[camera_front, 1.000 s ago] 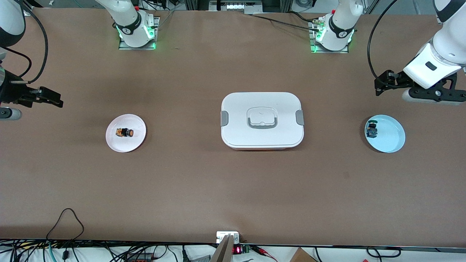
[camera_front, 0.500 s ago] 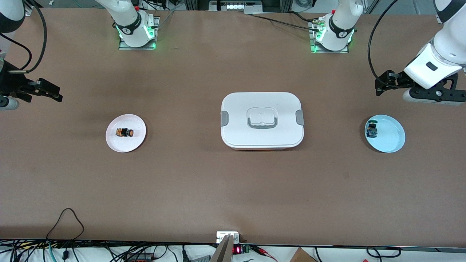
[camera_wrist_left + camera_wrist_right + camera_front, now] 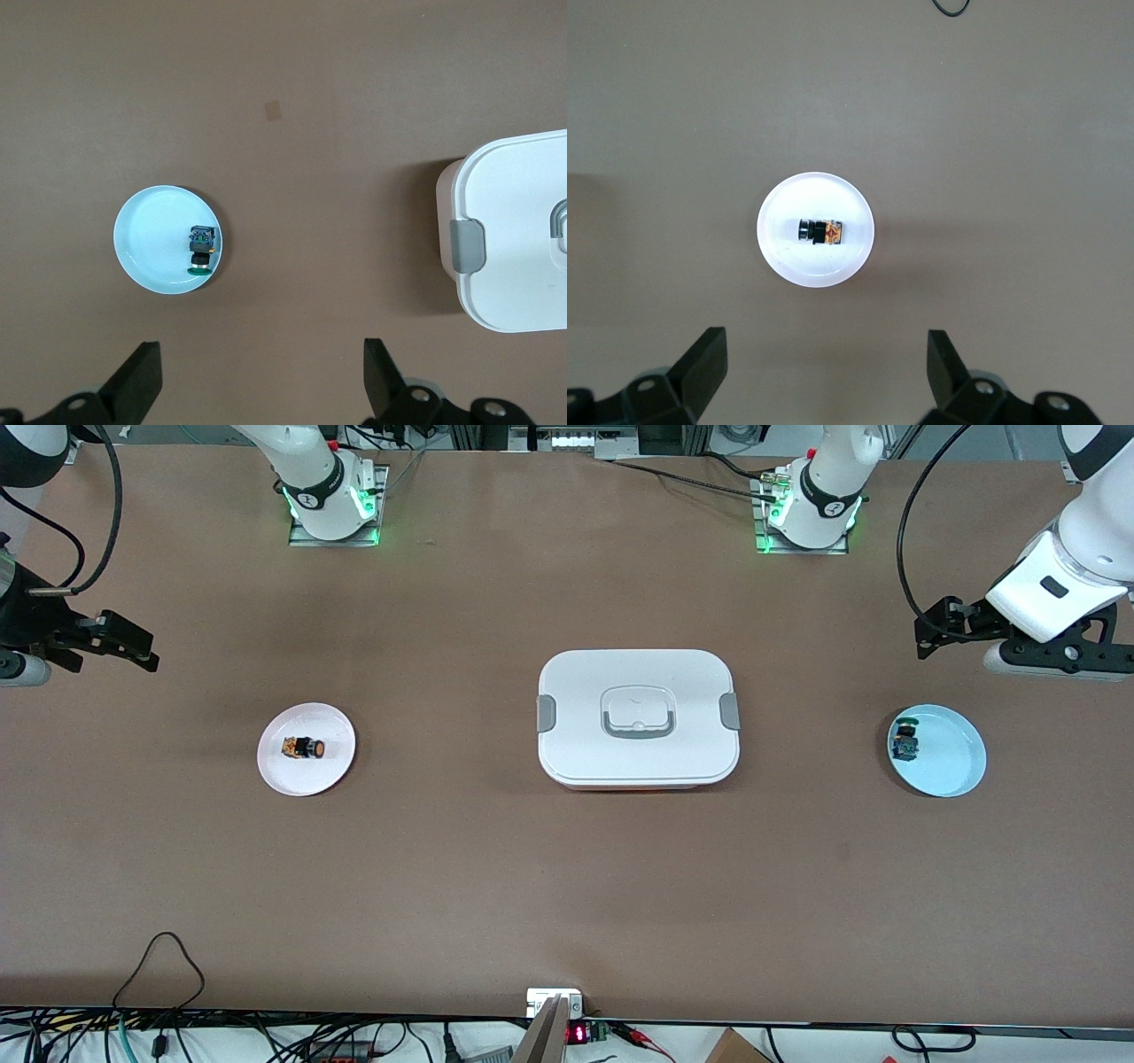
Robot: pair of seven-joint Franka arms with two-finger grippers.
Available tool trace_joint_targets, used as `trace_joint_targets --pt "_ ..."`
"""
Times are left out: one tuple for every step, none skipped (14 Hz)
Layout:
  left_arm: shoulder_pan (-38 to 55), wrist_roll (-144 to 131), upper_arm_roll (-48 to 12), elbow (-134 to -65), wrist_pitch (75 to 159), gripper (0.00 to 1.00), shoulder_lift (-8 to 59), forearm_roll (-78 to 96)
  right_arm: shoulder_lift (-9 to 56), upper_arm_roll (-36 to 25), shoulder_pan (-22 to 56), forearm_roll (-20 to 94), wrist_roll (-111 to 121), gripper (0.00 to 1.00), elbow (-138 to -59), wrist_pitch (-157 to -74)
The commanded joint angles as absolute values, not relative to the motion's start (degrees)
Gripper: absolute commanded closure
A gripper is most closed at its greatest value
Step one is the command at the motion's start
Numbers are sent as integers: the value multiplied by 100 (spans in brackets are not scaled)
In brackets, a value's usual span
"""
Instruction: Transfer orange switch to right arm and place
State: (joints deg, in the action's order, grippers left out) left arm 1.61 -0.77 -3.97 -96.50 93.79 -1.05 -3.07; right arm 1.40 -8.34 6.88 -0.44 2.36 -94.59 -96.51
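The orange switch lies on its side on a small white plate toward the right arm's end of the table. In the right wrist view the switch and its plate show ahead of the fingers. My right gripper hangs open and empty over bare table, apart from that plate; it also shows in its wrist view. My left gripper is open and empty over the table by a light blue plate; it also shows in its wrist view.
A black switch with a green cap and blue body lies on the blue plate, also in the left wrist view. A closed white lunch box with grey clips stands mid-table. Cables run along the table's near edge.
My right gripper has shifted a little toward the robots' bases. My left gripper has barely moved. Both switches lie where they were.
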Motion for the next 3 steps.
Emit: trace_joint_targets --pt "167 -106 -387 -9475 9264 0 -26 -334 123 -835 686 -26 141 0 -9282 -9414" --pt "167 -105 -387 -9475 9264 0 -26 -343 123 -844 677 -26 141 0 -9229 -9361" --pt "167 -105 -387 -9475 9281 0 -18 -343 123 -852 677 -26 149 0 -9220 -9360"
